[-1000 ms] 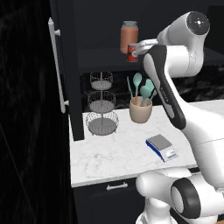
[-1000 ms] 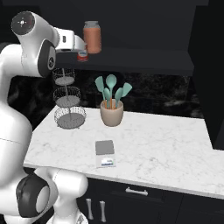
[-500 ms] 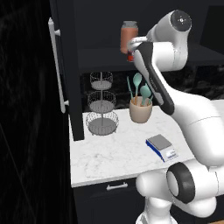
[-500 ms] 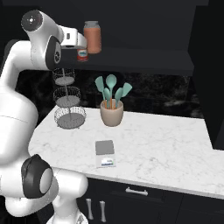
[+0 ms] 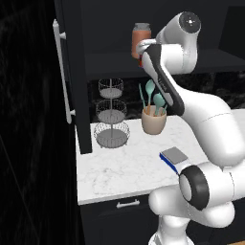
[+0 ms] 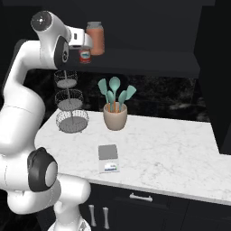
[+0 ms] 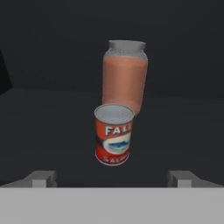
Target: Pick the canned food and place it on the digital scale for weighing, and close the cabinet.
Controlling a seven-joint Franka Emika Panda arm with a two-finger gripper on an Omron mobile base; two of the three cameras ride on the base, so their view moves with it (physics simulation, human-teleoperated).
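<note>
Your hand (image 7: 112,177) stood wide open and empty, its fingertips (image 7: 41,178) short of the small red can with a silver top (image 7: 113,134), which stood upright on the dark cabinet shelf (image 6: 149,58). Just behind the can stood a taller orange-pink jar with a grey lid (image 7: 124,74).

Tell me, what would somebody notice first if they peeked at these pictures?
The big white robot arm, reaching up to the dark shelf of the open tall black cabinet. Its claw is open and pointed at a small red can with a silver top, which stands in front of a taller orange-pink jar with a grey lid. Down on the white marble counter lies a small flat blue-and-grey scale.
</note>
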